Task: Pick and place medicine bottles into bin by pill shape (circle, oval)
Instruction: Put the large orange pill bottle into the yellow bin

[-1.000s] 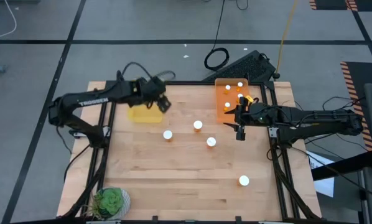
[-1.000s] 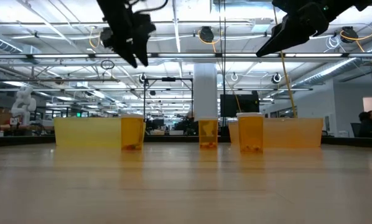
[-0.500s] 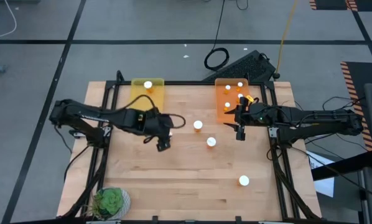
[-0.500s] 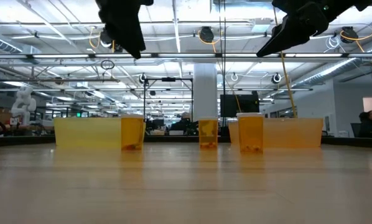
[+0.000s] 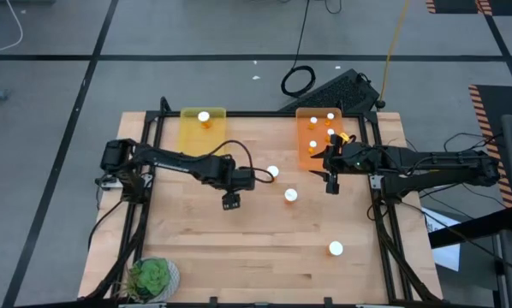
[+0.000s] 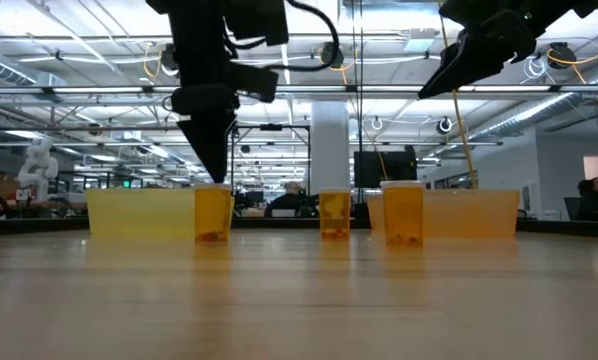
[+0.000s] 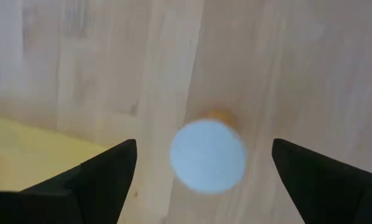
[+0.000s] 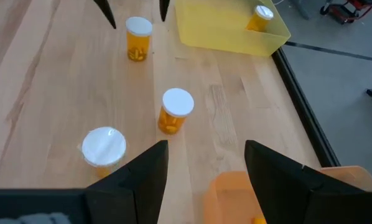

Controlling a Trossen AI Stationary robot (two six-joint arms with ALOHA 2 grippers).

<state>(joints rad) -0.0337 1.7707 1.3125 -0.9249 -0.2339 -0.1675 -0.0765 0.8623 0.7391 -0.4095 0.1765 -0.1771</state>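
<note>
Several small orange medicine bottles with white caps stand upright on the wooden table. In the left wrist view one bottle's cap (image 7: pixel 208 155) shows between my open left gripper's fingers (image 7: pixel 201 180). My left gripper (image 6: pixel 212 165) points down just above this bottle (image 6: pixel 213 212) without touching it. Two more bottles (image 5: pixel 272 173) (image 5: pixel 290 195) stand to its right, and another (image 5: pixel 335 248) stands near the front right. My right gripper (image 5: pixel 330 177) hangs open and empty beside the orange tray (image 5: pixel 307 144). The yellow tray (image 5: pixel 192 133) holds one bottle (image 5: pixel 204 117).
The orange tray at the back right holds several bottles (image 5: pixel 330 117). A potted green plant (image 5: pixel 151 277) sits at the front left corner. Bare wood lies across the table's near half. A black frame rail (image 5: pixel 381 222) runs along the table's right side.
My left gripper has swung from the yellow tray toward the table's middle and near edge, then come down over the leftmost loose bottle, fingers open. The bottles have stayed in place.
</note>
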